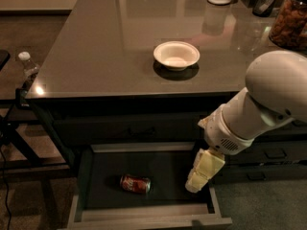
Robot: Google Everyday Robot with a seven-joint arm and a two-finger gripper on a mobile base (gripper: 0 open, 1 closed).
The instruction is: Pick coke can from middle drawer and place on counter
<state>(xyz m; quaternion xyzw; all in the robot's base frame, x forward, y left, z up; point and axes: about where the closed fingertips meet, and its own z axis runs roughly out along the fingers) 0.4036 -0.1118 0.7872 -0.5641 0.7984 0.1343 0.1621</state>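
Early yet: small red aluminium coke can (135, 183) lying ungrasped in the wide dark grey middle drawer (79, 190), at nine o'clock of the pale gripper (193, 185), grip wide open; pickup and transfer to the glossy grey counter (110, 56) left.

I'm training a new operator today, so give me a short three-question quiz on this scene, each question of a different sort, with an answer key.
1. True or false: the coke can stands upright in the middle drawer.
2. Short answer: which dish sits on the counter, near its front edge?
3. Where is the pincer?
A) Closed around the can
B) Low over the open drawer's right side, apart from the can
C) Raised above the counter

Key
1. False: it lies on its side on the drawer bottom.
2. The white bowl.
3. B
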